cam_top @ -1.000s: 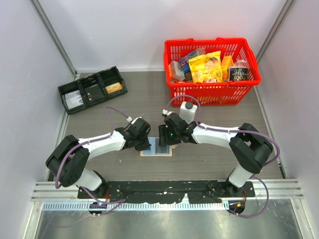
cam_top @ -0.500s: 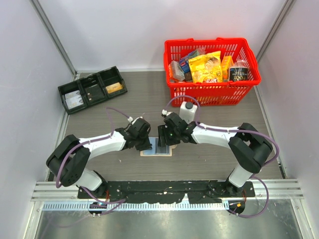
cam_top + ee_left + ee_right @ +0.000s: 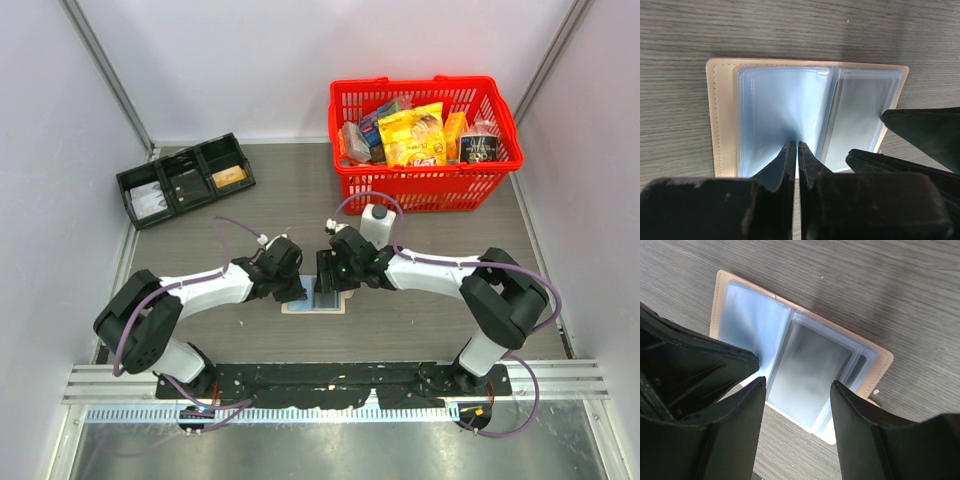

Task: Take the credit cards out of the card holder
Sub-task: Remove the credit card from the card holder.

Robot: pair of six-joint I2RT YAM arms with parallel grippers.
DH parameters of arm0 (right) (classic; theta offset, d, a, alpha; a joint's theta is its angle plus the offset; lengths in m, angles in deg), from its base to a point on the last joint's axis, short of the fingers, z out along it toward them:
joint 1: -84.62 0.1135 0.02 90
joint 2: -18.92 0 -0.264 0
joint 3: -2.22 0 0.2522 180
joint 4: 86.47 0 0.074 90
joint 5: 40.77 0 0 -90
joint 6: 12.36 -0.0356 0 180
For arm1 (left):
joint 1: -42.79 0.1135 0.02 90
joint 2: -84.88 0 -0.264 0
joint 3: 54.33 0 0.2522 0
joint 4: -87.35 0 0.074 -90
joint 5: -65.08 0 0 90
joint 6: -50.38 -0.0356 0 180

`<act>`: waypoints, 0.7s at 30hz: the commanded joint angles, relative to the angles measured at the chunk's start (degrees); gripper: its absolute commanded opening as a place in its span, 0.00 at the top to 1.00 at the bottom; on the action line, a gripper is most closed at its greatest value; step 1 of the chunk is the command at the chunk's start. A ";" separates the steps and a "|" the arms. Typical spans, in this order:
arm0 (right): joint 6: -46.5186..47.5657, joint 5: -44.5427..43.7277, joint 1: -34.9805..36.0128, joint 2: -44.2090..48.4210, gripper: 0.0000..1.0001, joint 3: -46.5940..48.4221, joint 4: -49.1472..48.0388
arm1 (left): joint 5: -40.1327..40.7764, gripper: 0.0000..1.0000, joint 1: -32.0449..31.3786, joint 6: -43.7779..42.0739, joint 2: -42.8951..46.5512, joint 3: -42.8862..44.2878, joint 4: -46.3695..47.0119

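The card holder (image 3: pixel 313 304) lies open and flat on the table, tan-edged (image 3: pixel 724 115), between my two wrists. Its left page is a blue clear sleeve (image 3: pixel 780 102); its right page holds a grey card (image 3: pixel 810 372) behind clear plastic. My left gripper (image 3: pixel 797 144) is shut, its tips resting on the near edge of the blue page by the fold. My right gripper (image 3: pixel 798 382) hangs open just over the near edge of the grey card, one finger on either side, holding nothing. In the top view the left gripper (image 3: pixel 299 292) and right gripper (image 3: pixel 328 290) nearly touch over the holder.
A red basket (image 3: pixel 430 84) full of packaged goods stands at the back right, with a white bottle (image 3: pixel 377 222) just in front of it. A black three-compartment tray (image 3: pixel 152 179) sits at the back left.
The right gripper has barely moved over the holder. The left arm and the holder have not moved.
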 commanded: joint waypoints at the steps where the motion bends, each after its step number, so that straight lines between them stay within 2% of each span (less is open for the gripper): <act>1: -1.11 -4.81 0.07 3.20 0.40 0.11 0.32 | -1.88 0.90 -0.02 0.58 1.03 -0.41 -0.22; 13: -4.10 -5.17 -0.54 1.53 0.38 -0.59 0.23 | -4.42 0.84 -0.02 0.66 -0.72 4.51 1.54; 21: -6.38 -1.30 -0.72 0.57 0.38 -2.70 -3.28 | -6.44 0.83 -0.19 0.75 -4.94 5.21 3.65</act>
